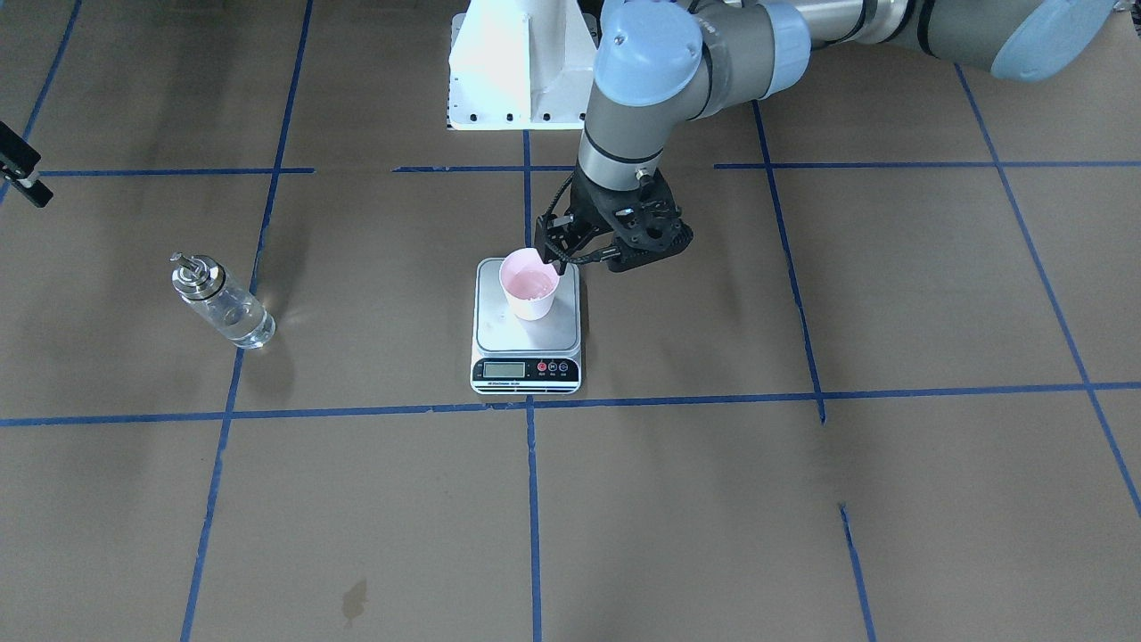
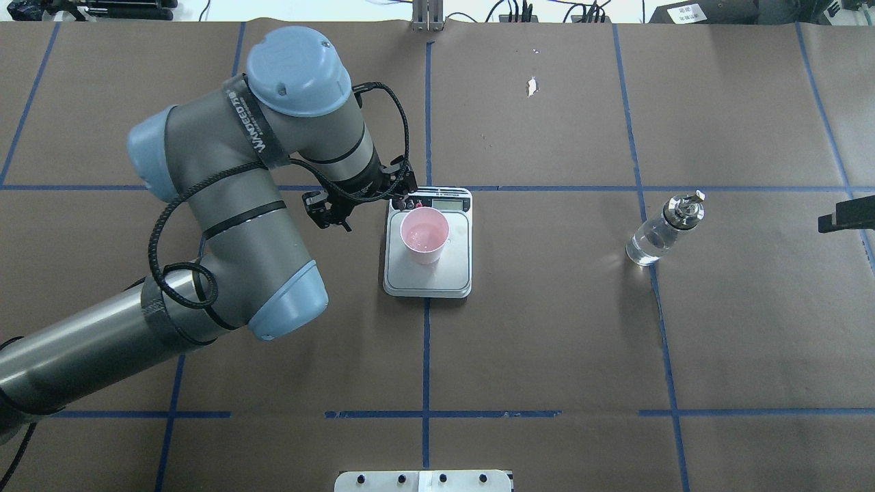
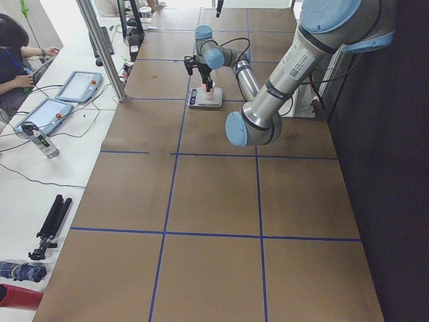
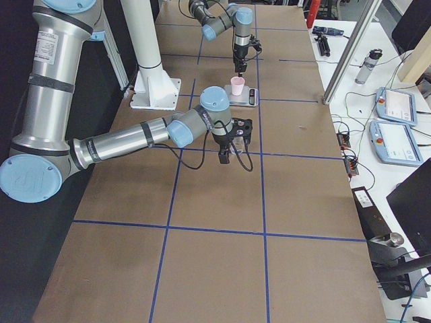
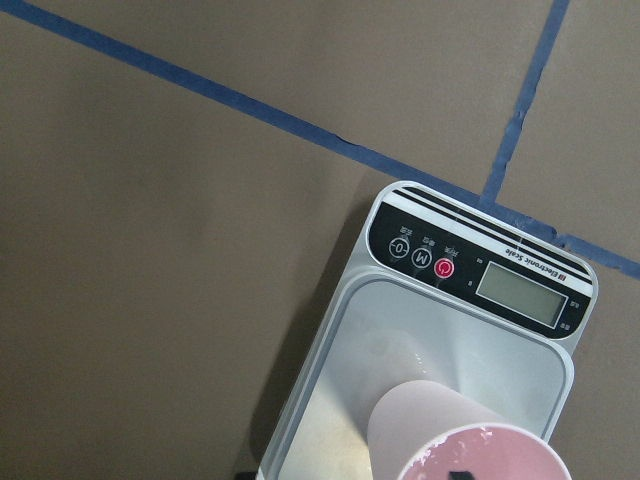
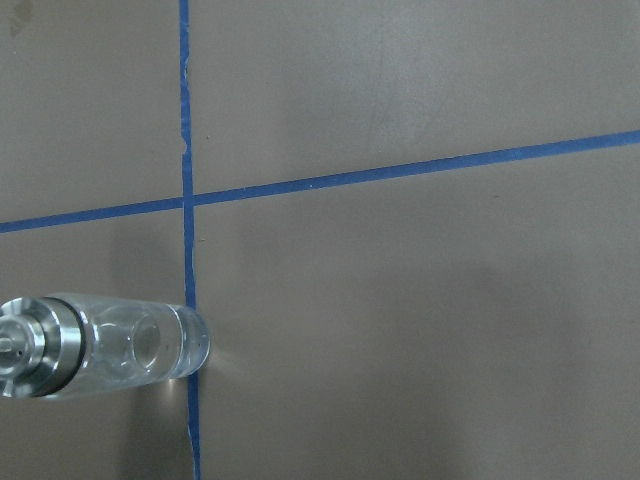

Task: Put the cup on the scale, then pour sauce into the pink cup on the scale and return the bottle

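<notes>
The pink cup [image 1: 530,294] stands upright on the scale [image 1: 499,332], towards the platform's robot side; it also shows in the overhead view [image 2: 424,236] and left wrist view [image 5: 470,440]. My left gripper [image 1: 554,257] is over the cup's rim, one fingertip inside the cup, its jaws opening. The glass bottle [image 1: 223,303] with its silver collar stands upright on the table, far to my right of the scale [image 2: 458,277]; clear liquid shows in its lower part. My right gripper [image 2: 847,215] hangs high beside the bottle [image 6: 110,345], empty, with no fingers in its wrist view.
Blue tape lines grid the brown table. The white robot base [image 1: 517,62] stands behind the scale. The scale's display and buttons [image 5: 480,275] face away from the robot. An operators' bench with tablets [image 3: 74,84] runs along the table's far side.
</notes>
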`<state>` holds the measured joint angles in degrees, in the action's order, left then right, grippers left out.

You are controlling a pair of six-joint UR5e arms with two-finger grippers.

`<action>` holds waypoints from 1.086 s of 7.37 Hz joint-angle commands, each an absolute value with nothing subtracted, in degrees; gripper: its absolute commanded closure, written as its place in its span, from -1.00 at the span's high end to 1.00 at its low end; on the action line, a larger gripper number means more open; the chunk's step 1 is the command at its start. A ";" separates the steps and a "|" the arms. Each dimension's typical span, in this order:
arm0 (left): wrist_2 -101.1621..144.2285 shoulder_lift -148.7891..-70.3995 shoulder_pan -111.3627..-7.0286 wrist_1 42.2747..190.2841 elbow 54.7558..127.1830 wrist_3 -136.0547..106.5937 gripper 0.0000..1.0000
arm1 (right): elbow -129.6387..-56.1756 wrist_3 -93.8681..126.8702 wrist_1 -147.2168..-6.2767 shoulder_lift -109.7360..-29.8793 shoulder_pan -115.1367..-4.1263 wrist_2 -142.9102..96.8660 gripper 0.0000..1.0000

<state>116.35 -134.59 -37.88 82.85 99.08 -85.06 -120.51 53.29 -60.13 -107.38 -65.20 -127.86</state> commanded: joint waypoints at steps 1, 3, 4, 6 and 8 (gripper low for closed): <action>116.46 -132.45 -40.68 77.37 106.50 -80.79 1.00 | -121.63 63.51 -48.82 -112.57 -57.53 -121.59 1.00; 116.46 -132.28 -42.54 74.20 109.94 -77.62 1.00 | -125.49 75.08 -48.69 -112.76 -41.32 -105.49 1.00; 116.54 -130.45 -42.97 73.92 112.65 -77.00 1.00 | -125.51 80.02 -48.69 -112.68 -30.08 -91.72 1.00; 116.63 -127.19 -44.03 73.74 117.22 -75.77 1.00 | -125.42 82.96 -48.52 -111.63 -19.54 -76.44 1.00; 116.63 -121.14 -44.73 72.78 122.77 -65.71 1.00 | -124.72 81.92 -48.60 -111.01 -15.93 -65.45 1.00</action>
